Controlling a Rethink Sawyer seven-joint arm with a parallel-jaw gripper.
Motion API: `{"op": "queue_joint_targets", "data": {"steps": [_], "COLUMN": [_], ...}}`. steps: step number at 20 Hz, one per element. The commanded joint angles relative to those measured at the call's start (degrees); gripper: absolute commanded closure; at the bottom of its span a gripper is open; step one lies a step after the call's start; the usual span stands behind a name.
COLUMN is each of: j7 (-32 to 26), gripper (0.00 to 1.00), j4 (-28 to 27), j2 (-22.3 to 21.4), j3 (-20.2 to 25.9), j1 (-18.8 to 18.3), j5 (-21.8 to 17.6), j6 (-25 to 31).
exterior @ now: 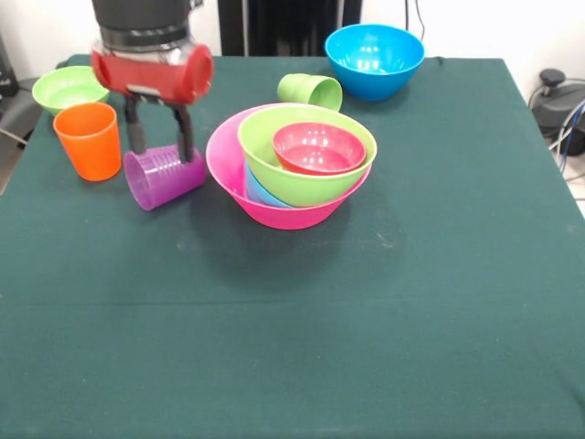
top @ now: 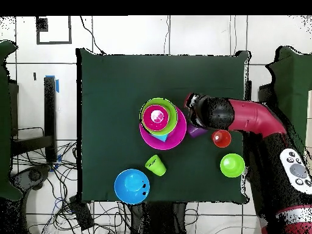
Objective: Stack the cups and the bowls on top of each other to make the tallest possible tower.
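My gripper (exterior: pixel 162 154) hangs at the left of the table, its two fingers shut on either side of the purple cup (exterior: pixel 163 176), which is tilted on its side just above or on the cloth. The cup also shows in the overhead view (top: pixel 196 131), under my wrist. Right beside it stands the tower: the large pink bowl (exterior: pixel 274 208) holds a light blue piece (exterior: pixel 259 190), a tilted green bowl (exterior: pixel 306 183) and a small red bowl (exterior: pixel 318 148). An orange cup (exterior: pixel 89 142) stands upright left of my gripper. A light green cup (exterior: pixel 311 91) lies on its side behind the tower.
A small green bowl (exterior: pixel 69 89) sits at the far left corner behind the orange cup. A medium blue bowl (exterior: pixel 374 59) stands at the far right edge. The dark green cloth (exterior: pixel 302 329) covers the table.
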Motion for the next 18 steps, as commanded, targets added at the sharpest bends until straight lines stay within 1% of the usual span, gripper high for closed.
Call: {"op": "queue_joint_targets", "data": {"steps": [1,5,8,10,11,12,15,16,17,18], "j7": [-12.7,-10.3,-8.7,-5.5,-2.8,-0.3,7.5,9.2,9.3,10.5], "gripper": [0.0,0.0,0.0,0.0,0.0,0.0,0.0,0.0,0.0,0.0], "j4": [-4.3,-5.1,-6.3,-7.1,-6.9,-6.3,-2.8,-1.9,-1.4,-0.5], "j2": [-5.4,-7.8,-9.3,-9.2,-8.9,-8.5,-7.6,-7.5,-7.3,-7.2], "j3": [-2.8,-4.8,-7.0,-9.4,-10.8,-11.9,-15.0,-15.9,-16.2,-16.8], "j1": [2.1,3.7,5.3,6.7,7.1,7.1,7.4,7.7,7.7,7.8], "j5": [-8.4,-11.9,-15.5,-17.5,-17.1,-15.9,-11.5,-10.3,-9.7,-8.2], "j6": [7.3,7.7,7.3,7.2,7.9,8.7,8.5,8.2,7.6,7.4]}}
